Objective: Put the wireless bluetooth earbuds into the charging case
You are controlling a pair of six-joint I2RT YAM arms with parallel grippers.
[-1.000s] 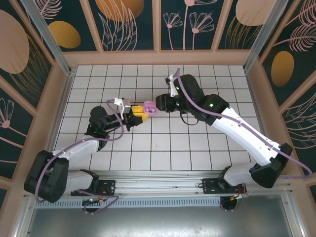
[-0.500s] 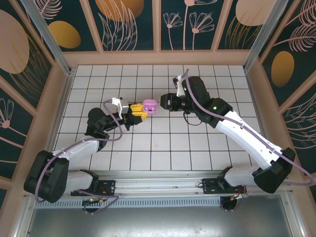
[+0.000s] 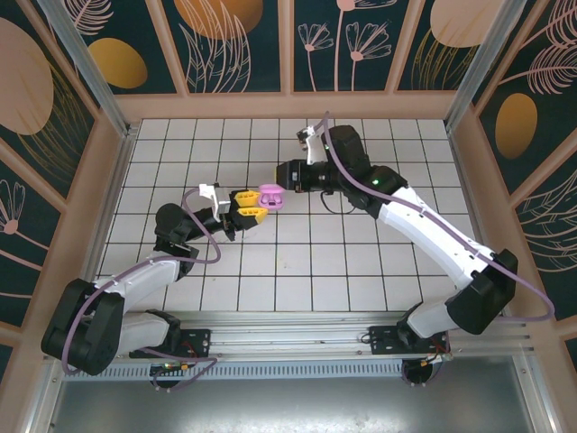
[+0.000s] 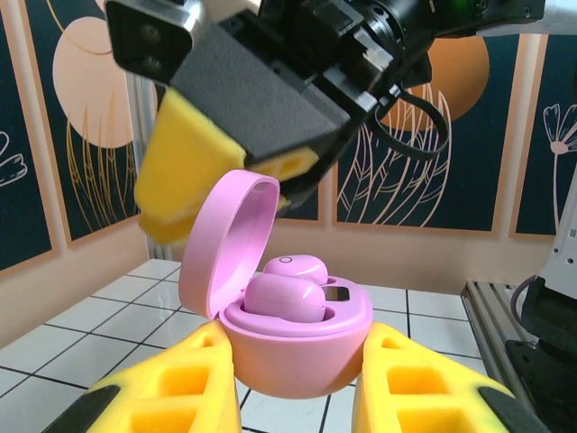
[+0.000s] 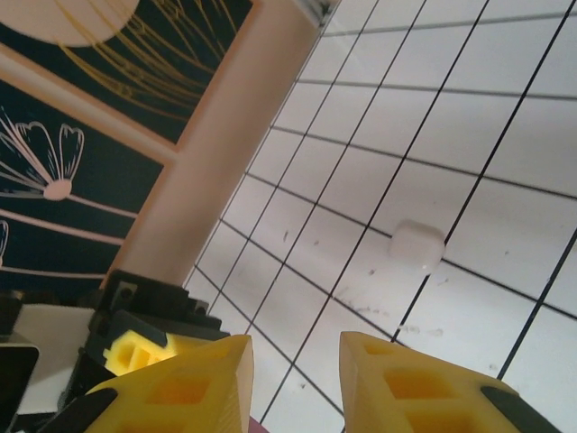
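Top view: we see the pink case (image 3: 271,196) just left of centre, clamped by the L jaws. L wrist view: case (image 4: 293,347) low centre, lid (image 4: 225,239) flipped up to the left, 2 earbuds (image 4: 287,296) seated inside. R jaws hang just above & behind the lid, upper left of that frame. In the R wrist view they're parted w/ nothing btw them. Small white bit (image 5: 417,245) lies on the desk (image 5: 505,135), right of centre.
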